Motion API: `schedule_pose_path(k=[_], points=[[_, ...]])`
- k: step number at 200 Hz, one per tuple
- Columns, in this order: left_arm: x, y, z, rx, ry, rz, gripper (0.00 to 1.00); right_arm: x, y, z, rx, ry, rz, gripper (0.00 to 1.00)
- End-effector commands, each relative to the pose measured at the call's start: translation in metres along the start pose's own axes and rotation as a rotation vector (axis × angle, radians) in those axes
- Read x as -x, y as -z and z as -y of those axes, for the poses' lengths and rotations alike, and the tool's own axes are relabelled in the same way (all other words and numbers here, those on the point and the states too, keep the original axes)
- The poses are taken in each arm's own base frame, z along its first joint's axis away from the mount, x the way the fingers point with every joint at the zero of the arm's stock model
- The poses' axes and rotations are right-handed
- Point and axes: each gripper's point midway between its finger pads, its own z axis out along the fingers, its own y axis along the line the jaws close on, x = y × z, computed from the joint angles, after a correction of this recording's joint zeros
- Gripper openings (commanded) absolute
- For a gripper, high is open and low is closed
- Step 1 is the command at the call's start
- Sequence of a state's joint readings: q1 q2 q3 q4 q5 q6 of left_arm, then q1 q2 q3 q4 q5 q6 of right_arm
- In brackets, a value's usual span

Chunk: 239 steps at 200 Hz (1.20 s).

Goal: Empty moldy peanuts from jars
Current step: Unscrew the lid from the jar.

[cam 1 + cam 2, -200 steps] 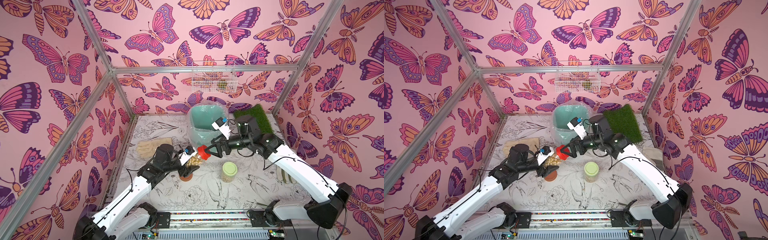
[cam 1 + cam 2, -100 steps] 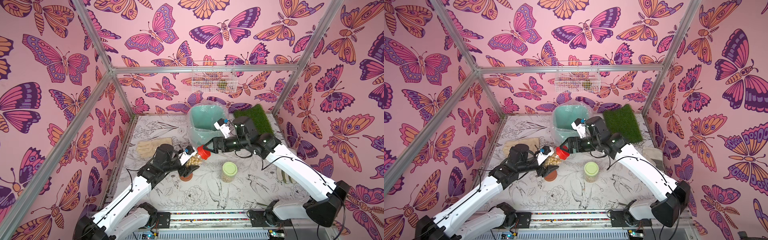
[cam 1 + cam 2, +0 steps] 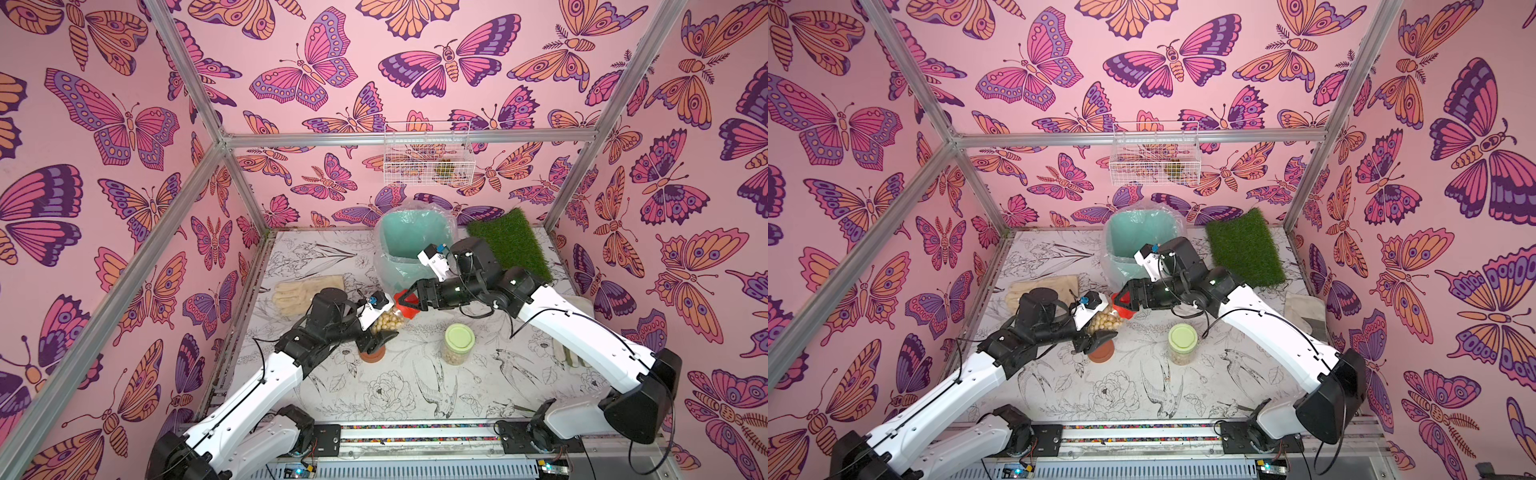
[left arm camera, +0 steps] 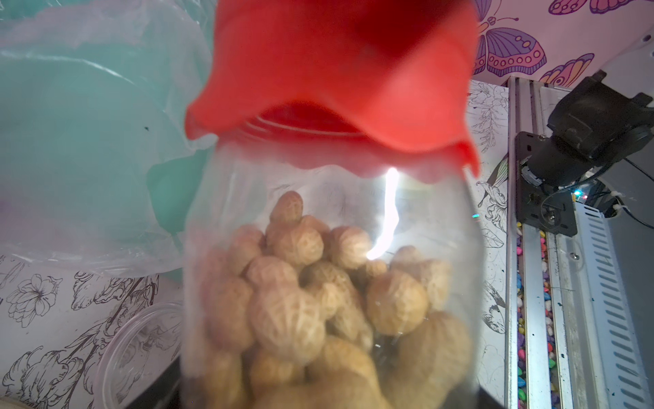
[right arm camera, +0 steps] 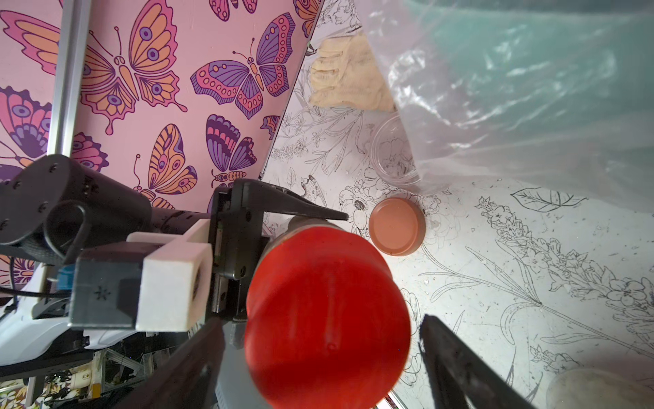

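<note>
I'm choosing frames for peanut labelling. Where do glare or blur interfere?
Left wrist view: the red lid is near and blurred, and a white glare streak runs down the jar wall onto the peanuts. Right wrist view: lid slightly soft, table print sharp. Both top views: evenly lit, sharp.

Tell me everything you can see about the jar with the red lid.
Small clear jar, plastic by the look, with its red screw lid on. Pale peanuts in their shells fill about half. It is held off the table, tilted, lid toward the mint bin. The left hand grips its body; the right hand's open fingers flank the lid.
</note>
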State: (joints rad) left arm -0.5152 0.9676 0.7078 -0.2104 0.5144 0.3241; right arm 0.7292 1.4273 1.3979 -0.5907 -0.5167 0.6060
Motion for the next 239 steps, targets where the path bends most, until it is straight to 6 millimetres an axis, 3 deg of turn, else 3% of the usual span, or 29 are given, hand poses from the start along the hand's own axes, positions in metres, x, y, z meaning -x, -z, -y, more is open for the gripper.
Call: schedule_pose_path(k=[1, 28, 102, 134, 144, 163, 197, 239], points=[[0.005, 0.003, -0.002, 0.014, -0.003, 0.027, 0.00, -0.004, -0.007, 0.001, 0.008, -0.007, -0.023, 0.79], [0.006, 0.003, -0.003, 0.016, -0.004, 0.030, 0.00, -0.006, -0.009, 0.000, 0.015, 0.011, -0.038, 0.74], [0.004, 0.004, -0.002, 0.018, 0.001, 0.028, 0.00, -0.001, -0.006, 0.003, 0.067, 0.047, -0.036, 0.37], [0.003, 0.004, -0.002, 0.020, -0.002, 0.029, 0.00, 0.007, 0.004, 0.002, 0.086, 0.076, -0.001, 0.31], [0.003, 0.004, -0.002, 0.022, -0.003, 0.028, 0.00, 0.005, 0.007, -0.002, 0.106, 0.079, -0.018, 0.36], [0.003, 0.004, -0.002, 0.022, -0.003, 0.028, 0.00, 0.003, 0.010, 0.002, 0.076, 0.078, -0.030, 0.68], [0.006, 0.005, -0.005, 0.035, -0.010, 0.040, 0.00, 0.007, 0.015, 0.014, 0.041, 0.022, 0.025, 1.00], [0.017, 0.011, -0.005, 0.050, -0.023, 0.080, 0.00, 0.005, 0.012, 0.020, 0.088, -0.053, 0.055, 0.99]])
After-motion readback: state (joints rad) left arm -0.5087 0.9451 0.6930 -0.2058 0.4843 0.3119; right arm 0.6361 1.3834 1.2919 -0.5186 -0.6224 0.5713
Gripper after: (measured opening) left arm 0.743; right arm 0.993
